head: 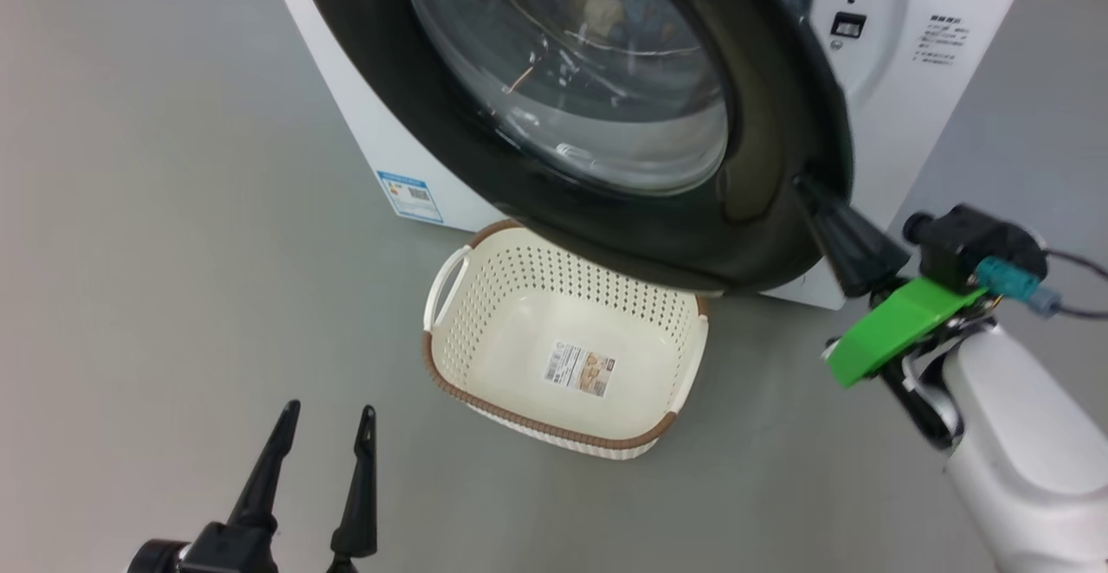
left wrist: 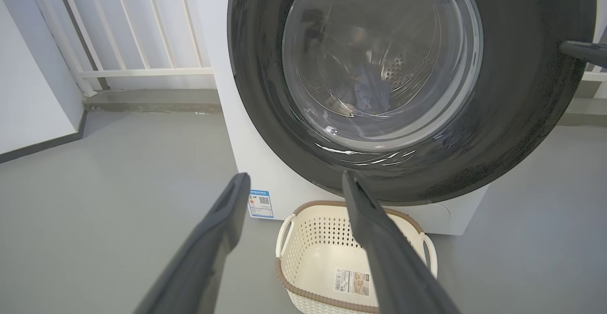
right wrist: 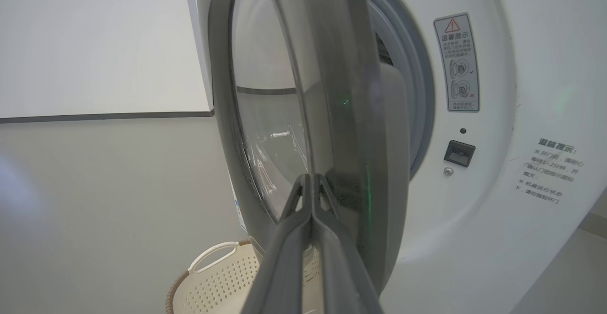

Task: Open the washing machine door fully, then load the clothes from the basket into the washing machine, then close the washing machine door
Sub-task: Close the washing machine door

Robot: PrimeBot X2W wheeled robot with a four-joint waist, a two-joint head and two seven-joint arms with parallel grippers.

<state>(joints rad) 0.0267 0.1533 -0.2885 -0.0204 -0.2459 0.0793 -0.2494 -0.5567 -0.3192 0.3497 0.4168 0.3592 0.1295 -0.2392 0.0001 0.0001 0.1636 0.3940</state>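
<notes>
The right gripper [head: 805, 185] is pressing its two fingers tight together, gripping nothing, its tip resting against the outer edge of the washing machine door [head: 762, 123]. The door is standing ajar, a gap showing between it and the washing machine [head: 909, 123]. Through the glass, the clothes [left wrist: 367, 91] are lying inside the drum. The basket [head: 485, 313] is sitting on the floor [head: 173, 209] just under the door. The left gripper [head: 331, 408] is hanging low, fingers spread wide, near the basket but touching nothing.
</notes>
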